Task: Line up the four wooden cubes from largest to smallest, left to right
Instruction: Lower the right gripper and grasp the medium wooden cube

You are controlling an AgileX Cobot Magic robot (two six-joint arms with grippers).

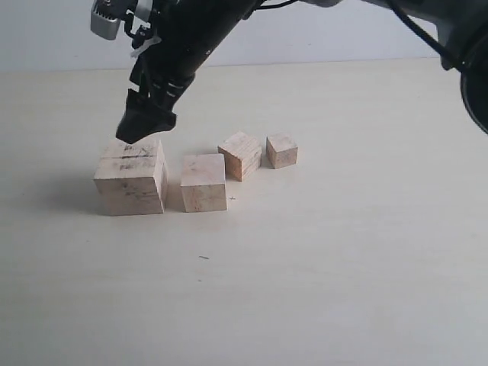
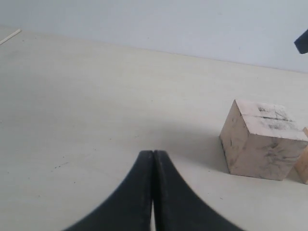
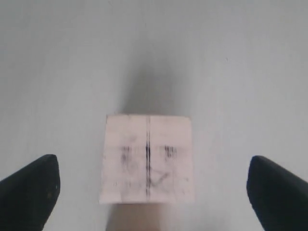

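Observation:
Four pale wooden cubes stand in a rough row on the table. The largest cube, with dark marks and a groove on top, is at the left. To its right come the second cube, the turned third cube and the smallest cube. My right gripper reaches across and hangs well above the largest cube's top. In the right wrist view it is open wide, with the largest cube below, between the fingers. My left gripper is shut and empty, well above the table, apart from the largest cube.
The pale table stretches wide in front of and beside the row. A small dark speck lies before the cubes. The right arm's dark body slants down from the top of the exterior view.

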